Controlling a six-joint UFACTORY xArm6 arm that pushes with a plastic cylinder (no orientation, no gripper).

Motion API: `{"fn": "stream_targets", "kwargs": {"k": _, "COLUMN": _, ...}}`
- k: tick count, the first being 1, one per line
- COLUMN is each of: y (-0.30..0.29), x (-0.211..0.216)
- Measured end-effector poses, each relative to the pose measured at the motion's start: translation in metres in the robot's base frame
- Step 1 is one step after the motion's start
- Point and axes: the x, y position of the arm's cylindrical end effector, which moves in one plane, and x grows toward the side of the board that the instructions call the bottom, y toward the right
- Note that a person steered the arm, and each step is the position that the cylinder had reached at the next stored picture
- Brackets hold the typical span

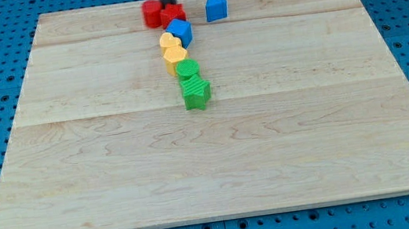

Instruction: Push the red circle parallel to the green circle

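A red circle (151, 13) sits near the board's top edge, touching a second red block (172, 14) on its right. My tip (167, 5) stands just behind these two, between them at the view's top. A green circle (188, 71) lies lower down the middle, with a green star-like block (196, 93) right below it.
A blue block (179, 31) and two yellow blocks (169, 41) (174, 56) form a chain from the red blocks down to the green ones. Another blue block (215, 7) stands alone at the top right. The wooden board (77, 171) lies on a blue pegboard.
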Motion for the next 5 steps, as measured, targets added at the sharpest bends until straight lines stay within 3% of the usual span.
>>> {"fn": "stream_targets", "kwargs": {"k": 1, "y": -0.039, "x": 0.005}}
{"fn": "stream_targets", "kwargs": {"k": 3, "y": -0.134, "x": 0.103}}
{"fn": "stream_targets", "kwargs": {"k": 4, "y": -0.153, "x": 0.131}}
{"fn": "stream_targets", "kwargs": {"k": 5, "y": -0.128, "x": 0.105}}
